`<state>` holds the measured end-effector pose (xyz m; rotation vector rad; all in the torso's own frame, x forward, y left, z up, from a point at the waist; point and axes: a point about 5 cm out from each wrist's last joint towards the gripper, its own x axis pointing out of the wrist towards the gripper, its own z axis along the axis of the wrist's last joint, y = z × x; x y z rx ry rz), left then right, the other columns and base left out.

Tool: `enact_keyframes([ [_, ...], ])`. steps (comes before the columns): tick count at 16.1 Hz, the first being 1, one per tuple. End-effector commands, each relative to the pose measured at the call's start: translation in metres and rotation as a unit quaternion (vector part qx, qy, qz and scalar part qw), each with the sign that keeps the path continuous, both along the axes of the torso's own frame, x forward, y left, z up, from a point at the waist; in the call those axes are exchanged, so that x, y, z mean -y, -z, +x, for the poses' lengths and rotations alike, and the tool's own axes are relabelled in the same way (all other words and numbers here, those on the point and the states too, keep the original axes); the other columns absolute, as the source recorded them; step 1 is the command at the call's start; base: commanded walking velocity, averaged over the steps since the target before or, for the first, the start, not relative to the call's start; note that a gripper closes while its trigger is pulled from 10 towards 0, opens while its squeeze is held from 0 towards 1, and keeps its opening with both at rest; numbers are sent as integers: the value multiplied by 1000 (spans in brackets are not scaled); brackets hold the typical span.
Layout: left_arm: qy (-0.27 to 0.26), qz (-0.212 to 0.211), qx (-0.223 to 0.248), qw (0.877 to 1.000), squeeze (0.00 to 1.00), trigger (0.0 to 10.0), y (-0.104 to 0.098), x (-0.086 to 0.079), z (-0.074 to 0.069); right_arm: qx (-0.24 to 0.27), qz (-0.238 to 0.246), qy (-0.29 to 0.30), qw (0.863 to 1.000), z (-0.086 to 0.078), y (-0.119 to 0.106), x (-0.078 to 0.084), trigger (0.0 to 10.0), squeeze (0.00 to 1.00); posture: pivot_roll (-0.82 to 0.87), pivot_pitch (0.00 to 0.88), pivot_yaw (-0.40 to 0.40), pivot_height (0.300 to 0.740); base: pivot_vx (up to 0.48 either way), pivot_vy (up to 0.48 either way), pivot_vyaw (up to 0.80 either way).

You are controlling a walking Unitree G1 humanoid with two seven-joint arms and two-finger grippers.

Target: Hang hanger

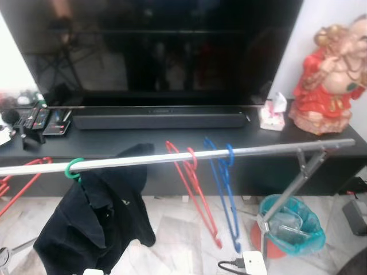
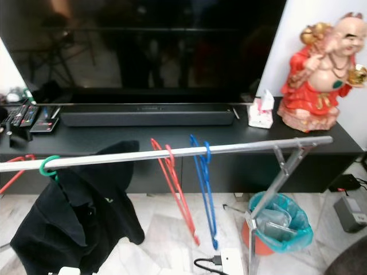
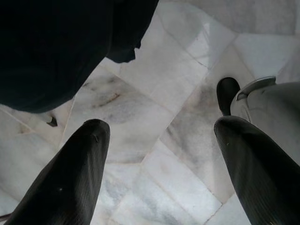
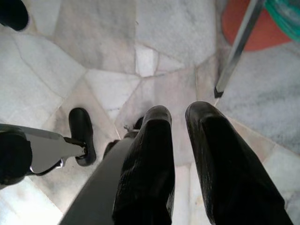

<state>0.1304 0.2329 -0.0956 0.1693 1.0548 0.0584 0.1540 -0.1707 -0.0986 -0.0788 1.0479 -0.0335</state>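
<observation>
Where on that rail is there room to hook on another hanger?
The rail is bare between the blue hanger and the bent support at its right end, and between the black garment and the red hanger. Red and blue hang close together.

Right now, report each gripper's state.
Left gripper: open, holding nothing, above the marble floor.
Right gripper: fingers nearly together, holding nothing, pointing at the floor.
</observation>
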Motion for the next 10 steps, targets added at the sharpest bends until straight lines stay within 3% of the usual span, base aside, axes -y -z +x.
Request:
enact_keyframes([
  [1, 7, -1, -2, 1000, 0, 10000, 1, 1, -2, -9, 0, 11, 1000, -4, 1, 4, 10000, 0, -13, 0, 13, 740, 0, 0, 0],
  [10, 14, 3, -11, 1000, 0, 10000, 1, -2, -5, -3, 1, 12, 1000, -6, 2, -5, 10000, 0, -8, 0, 15, 740, 0, 0, 0],
])
